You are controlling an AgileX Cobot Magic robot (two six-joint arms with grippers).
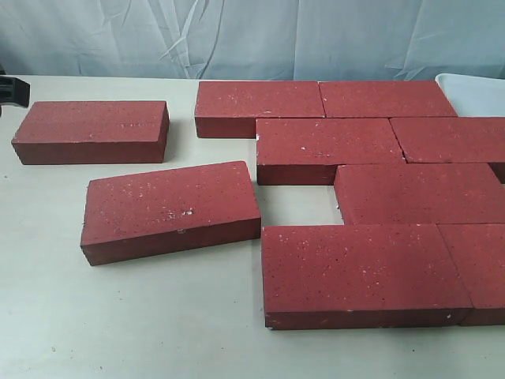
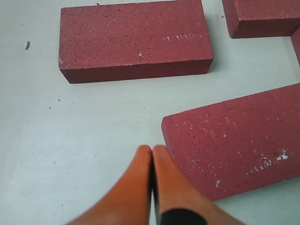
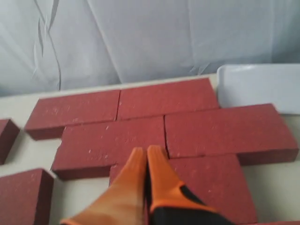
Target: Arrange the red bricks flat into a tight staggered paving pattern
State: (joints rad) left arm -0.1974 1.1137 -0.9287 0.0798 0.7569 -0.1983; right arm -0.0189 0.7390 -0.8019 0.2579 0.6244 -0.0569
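Where the red bricks (image 1: 371,142) lie flat, seven sit packed in four staggered rows from 12 o'clock round to 4 o'clock of the exterior view. Their long edges touch, yet a bare patch of worktop (image 1: 300,207) shows near the centre, at the short end of the third row. A straight brick (image 1: 91,130) lies at 10 o'clock, well apart from the rows, with open surface on every side. A tilted brick (image 1: 170,209) lies skewed at 8 o'clock, its 3 o'clock end just beside the front row's corner; whether they touch I cannot tell. Wide free room runs from 6 to 8 o'clock. The left fingers (image 2: 138,173) are pressed together, holding nothing, over bare surface just beside the tilted brick's corner. The right fingers (image 3: 131,173) are likewise together and empty, above the packed rows. The worktop is pale, matte and lightly speckled. A white tray (image 1: 473,91) sits at 2 o'clock, and a pale blue cloth (image 1: 252,35) hangs across 12 o'clock.
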